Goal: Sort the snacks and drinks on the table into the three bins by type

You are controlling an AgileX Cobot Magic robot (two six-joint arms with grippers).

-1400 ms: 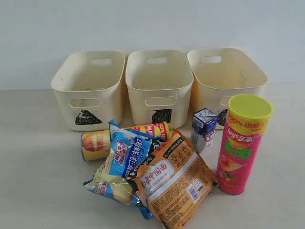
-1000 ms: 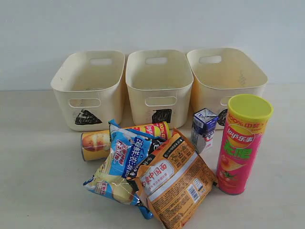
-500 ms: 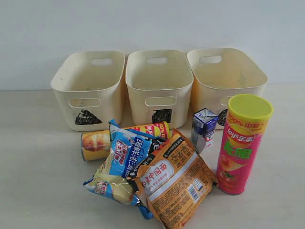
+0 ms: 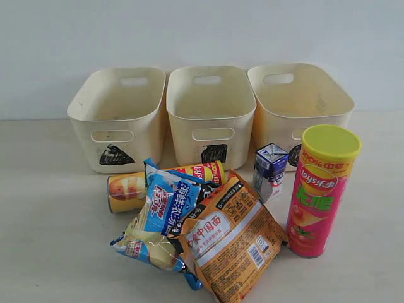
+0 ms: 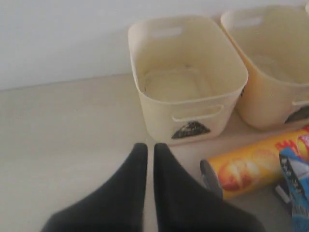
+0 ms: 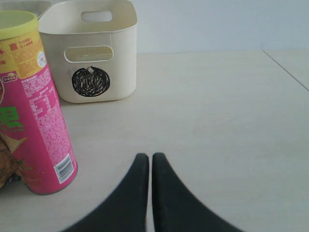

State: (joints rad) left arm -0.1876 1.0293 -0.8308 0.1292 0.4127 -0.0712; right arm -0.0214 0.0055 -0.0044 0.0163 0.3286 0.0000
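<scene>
Nothing on the table had moved since the earlier frames: we found the three bins (image 4: 180, 142) across mid-frame empty, the crisp tubes (image 4: 320, 189), bags (image 4: 230, 246) and carton (image 4: 270, 169) unsorted below them, left gripper (image 5: 150, 149) and right gripper (image 6: 147, 157) pinched together, empty.

Closed black gripper (image 5: 150, 151) above a pale table (image 5: 63, 130). Beyond it, an empty cream bin (image 5: 186, 79) marked with a triangle; a yellow tube (image 5: 251, 166) lies nearby on its side.
</scene>
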